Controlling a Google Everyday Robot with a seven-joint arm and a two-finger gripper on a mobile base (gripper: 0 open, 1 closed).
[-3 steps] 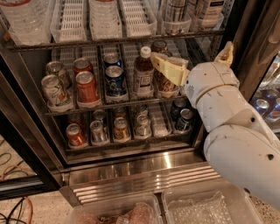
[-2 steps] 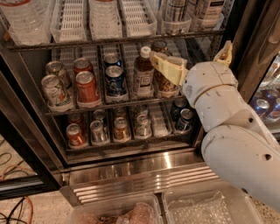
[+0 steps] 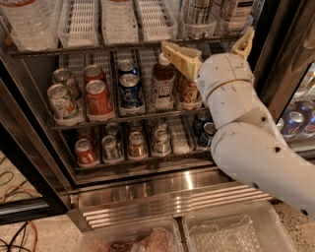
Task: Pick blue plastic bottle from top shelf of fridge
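Three wire racks show in the open fridge (image 3: 162, 189), with a stainless sill below them. The white robot arm (image 3: 246, 142) fills the right side and reaches up from the lower right into the opening.

The top shelf (image 3: 123, 47) carries white slotted lane trays (image 3: 118, 19), a ribbed clear water bottle (image 3: 27, 19) at far left, and clear bins at right. We log the blue plastic bottle (image 3: 198, 11) standing upright in a clear bin near the right end of the top shelf, its upper part cut off by the frame edge. A second container with a similar label stands just beside it on the right.

On the middle rack we note a brown bottle with white cap (image 3: 162, 81), a blue can (image 3: 130, 88) and a red can (image 3: 98, 96).

The gripper (image 3: 207, 39) sits at the front edge of the top shelf, just below the blue plastic bottle and not touching it. Its two tan fingers (image 3: 179, 59) are spread well apart, with nothing gripped between them.
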